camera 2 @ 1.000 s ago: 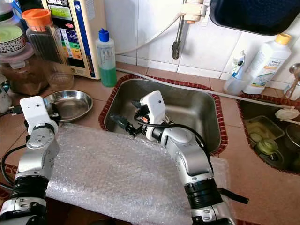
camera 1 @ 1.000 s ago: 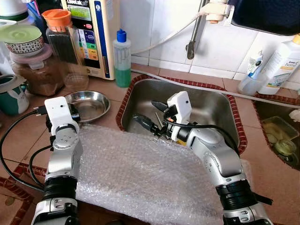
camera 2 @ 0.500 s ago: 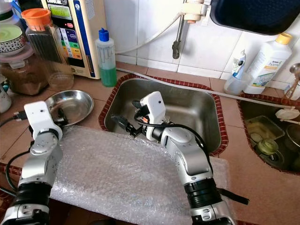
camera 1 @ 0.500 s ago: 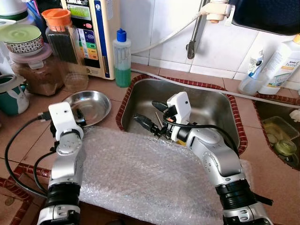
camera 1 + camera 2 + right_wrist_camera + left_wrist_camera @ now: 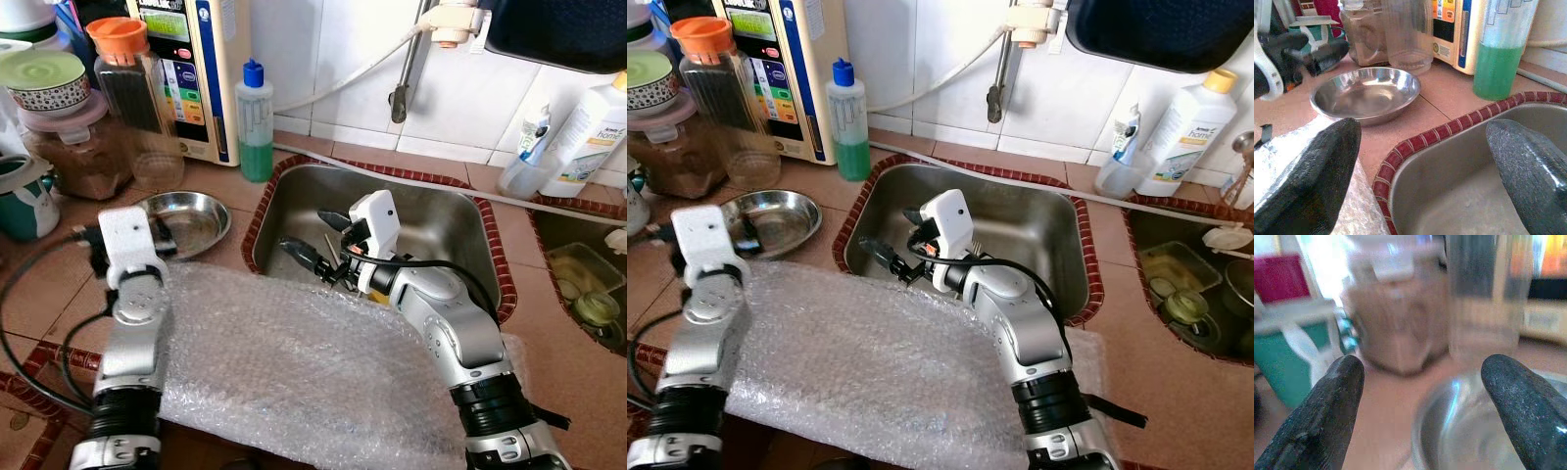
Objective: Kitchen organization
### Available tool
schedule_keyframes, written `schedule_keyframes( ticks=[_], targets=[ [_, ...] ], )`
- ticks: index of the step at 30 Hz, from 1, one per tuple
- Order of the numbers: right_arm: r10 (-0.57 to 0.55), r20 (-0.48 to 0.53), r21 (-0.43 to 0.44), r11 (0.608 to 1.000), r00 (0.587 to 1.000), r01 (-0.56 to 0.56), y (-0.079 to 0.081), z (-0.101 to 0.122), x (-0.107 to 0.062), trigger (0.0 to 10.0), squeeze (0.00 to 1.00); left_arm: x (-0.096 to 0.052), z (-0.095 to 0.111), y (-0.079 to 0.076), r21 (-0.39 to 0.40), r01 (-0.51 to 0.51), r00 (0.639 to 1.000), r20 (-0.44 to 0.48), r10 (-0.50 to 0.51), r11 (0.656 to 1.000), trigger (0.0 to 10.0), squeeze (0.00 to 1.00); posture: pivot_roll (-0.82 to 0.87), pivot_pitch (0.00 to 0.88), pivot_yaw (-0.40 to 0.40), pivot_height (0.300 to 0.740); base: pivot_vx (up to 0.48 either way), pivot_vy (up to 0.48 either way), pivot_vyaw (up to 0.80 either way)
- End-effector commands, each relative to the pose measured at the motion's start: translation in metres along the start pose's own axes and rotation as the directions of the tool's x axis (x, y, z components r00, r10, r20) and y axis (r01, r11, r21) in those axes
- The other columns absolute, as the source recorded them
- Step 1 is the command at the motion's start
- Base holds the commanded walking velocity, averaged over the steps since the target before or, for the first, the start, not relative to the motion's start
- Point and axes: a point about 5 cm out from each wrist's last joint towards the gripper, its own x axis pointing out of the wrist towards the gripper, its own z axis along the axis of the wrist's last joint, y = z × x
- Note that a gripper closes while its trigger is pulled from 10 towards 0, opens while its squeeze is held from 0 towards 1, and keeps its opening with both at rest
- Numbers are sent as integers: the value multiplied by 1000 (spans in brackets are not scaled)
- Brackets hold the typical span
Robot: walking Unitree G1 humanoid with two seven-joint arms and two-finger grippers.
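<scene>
A shallow steel bowl (image 5: pixel 188 217) rests on the tiled counter, left of the steel sink (image 5: pixel 441 220). A sheet of bubble wrap (image 5: pixel 294 362) covers the counter's front. My left gripper (image 5: pixel 160 235) hovers open at the bowl's near rim; in the left wrist view only the bowl's left part shows between its fingers, which hold nothing. My right gripper (image 5: pixel 315 240) hangs open over the sink's left corner, pointing toward the bowl (image 5: pixel 1366 93). Its fingertips (image 5: pixel 1308 171) hold nothing.
A green soap bottle (image 5: pixel 256 122), a water unit (image 5: pixel 191 69), food jars (image 5: pixel 78 127) and a clear cup (image 5: pixel 157 166) stand behind the bowl. A teal mug (image 5: pixel 22 196) is at far left. White bottles (image 5: pixel 588 127) and a second basin (image 5: pixel 583 279) are on the right.
My left wrist swung slightly right toward the bowl, then back left to about where it began. The right arm has stayed in place.
</scene>
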Motion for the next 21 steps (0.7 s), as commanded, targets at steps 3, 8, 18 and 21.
schedule_keyframes(
  ticks=[3,8,18,21],
  targets=[
    [-9,8,-18,1000,1000,9,-3,5,1,10000,0,-3,7,-8,-1,24,999,24,-24,1000,10000,0,110,18,-40,740,0,0,0],
    [-9,7,-20,1000,1000,9,-3,5,1,10000,0,-10,-16,-13,-42,31,985,-168,-38,999,10000,0,107,21,-41,740,0,0,0],
    [-7,4,-22,1000,1000,7,-4,5,0,10000,0,0,-19,-7,-100,-2,940,-340,-32,995,10000,0,107,23,-37,740,0,0,0],
    [-8,4,-23,1000,1000,8,-3,5,0,10000,0,1,-21,-8,-144,-1,924,-378,-54,990,0,0,106,24,-35,740,0,0,0]
  ],
)
